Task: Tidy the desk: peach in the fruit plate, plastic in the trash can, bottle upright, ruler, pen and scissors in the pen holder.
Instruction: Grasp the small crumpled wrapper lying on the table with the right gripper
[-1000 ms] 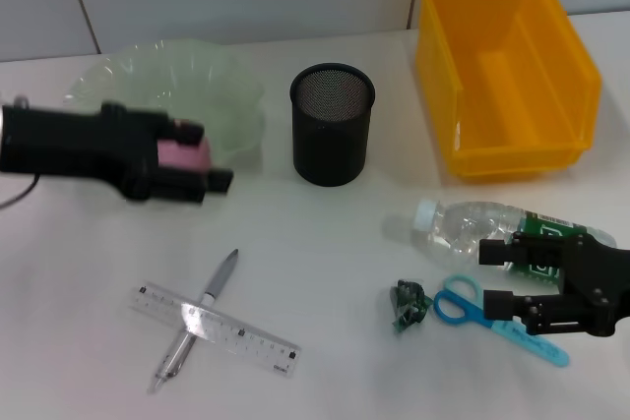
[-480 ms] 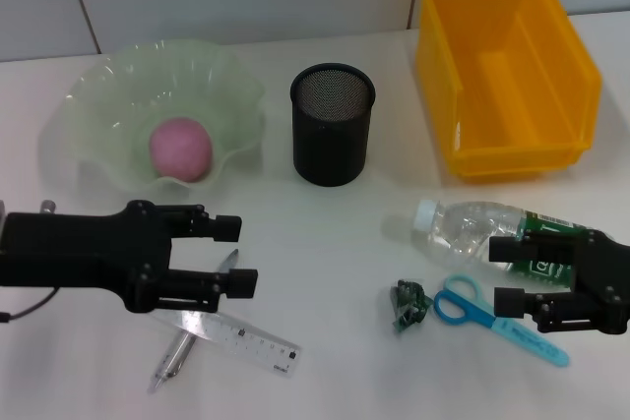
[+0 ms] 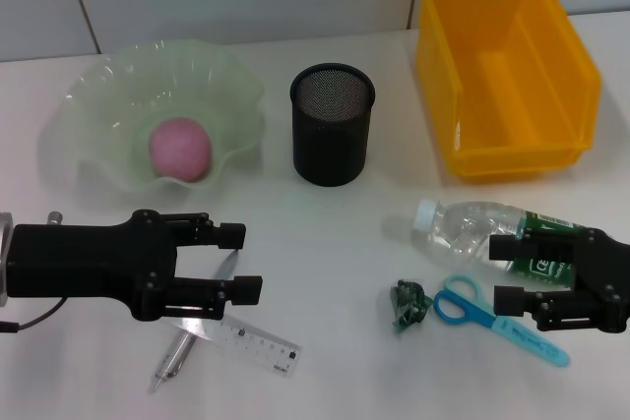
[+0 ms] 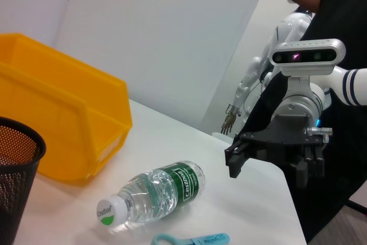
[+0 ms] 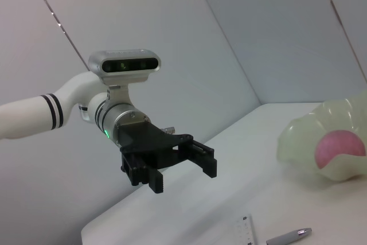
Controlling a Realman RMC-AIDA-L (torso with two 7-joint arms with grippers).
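Observation:
The pink peach [image 3: 180,150] lies in the pale green fruit plate [image 3: 98,81]. My left gripper [image 3: 244,263] is open and empty, hovering over the pen [image 3: 180,348] and the clear ruler [image 3: 246,336]. The bottle [image 3: 463,225] lies on its side. Below it are the blue scissors [image 3: 471,306] and the crumpled green plastic [image 3: 410,304]. My right gripper [image 3: 500,274] is open and empty, over the bottle's label end and the scissors' blades. The black mesh pen holder [image 3: 332,125] and the yellow trash can [image 3: 507,66] stand at the back.
The left wrist view shows the bottle [image 4: 155,193], the trash can [image 4: 57,124] and my right gripper [image 4: 269,156] beyond the table edge. In the right wrist view are my left gripper [image 5: 172,164], the peach [image 5: 338,147] and the ruler [image 5: 246,230].
The left gripper let go of the peach in the fruit plate and drew back toward me, now over the pen and ruler. The right gripper shifted slightly.

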